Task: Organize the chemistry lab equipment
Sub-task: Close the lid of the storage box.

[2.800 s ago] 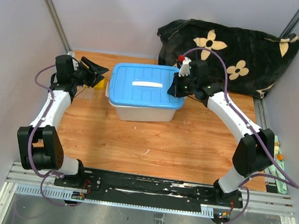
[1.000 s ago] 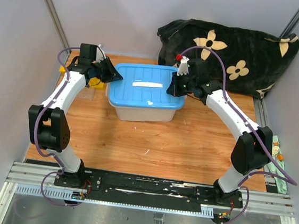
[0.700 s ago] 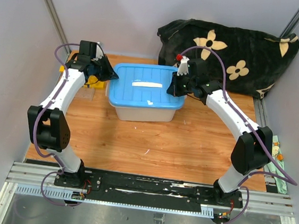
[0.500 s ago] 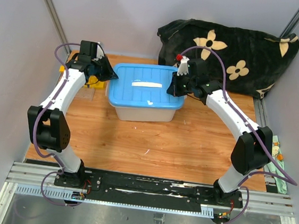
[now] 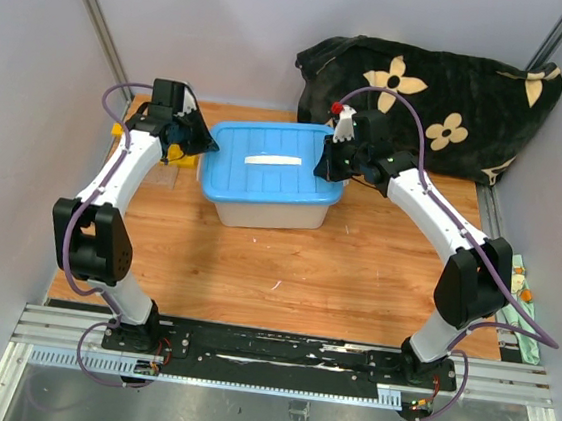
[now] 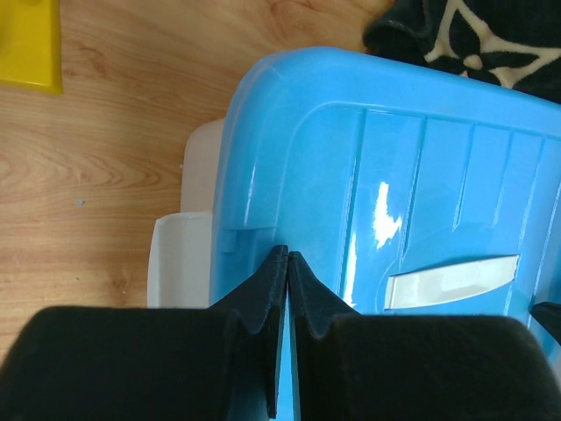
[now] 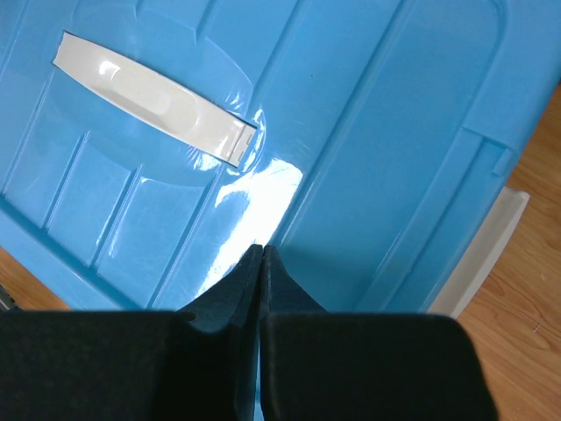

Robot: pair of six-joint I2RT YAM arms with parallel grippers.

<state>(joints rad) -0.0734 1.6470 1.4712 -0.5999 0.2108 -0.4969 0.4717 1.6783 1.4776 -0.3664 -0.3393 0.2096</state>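
Observation:
Of the chemistry lab equipment only a yellow rack [image 6: 26, 44] shows, lying on the wood left of the bin and mostly hidden behind my left arm in the top view [image 5: 183, 157]. A white bin [image 5: 261, 211] with a blue lid [image 5: 270, 174] stands mid-table. My left gripper [image 5: 205, 147] [image 6: 287, 254] is shut, its tips touching at the lid's left edge. Over the right part of the lid my right gripper [image 5: 322, 170] [image 7: 262, 248] is shut as well, with nothing between its fingers. What the bin holds is hidden.
A black flower-patterned blanket [image 5: 444, 97] is heaped at the back right, just behind the bin. The lid carries a white handle [image 7: 153, 101]. Grey walls close in the wooden table [image 5: 285, 271] on the left, back and right.
My left arm swung in from the far left to the lid's left edge, and its fingers closed fully. The lid shifted slightly to the left. The right arm stayed put.

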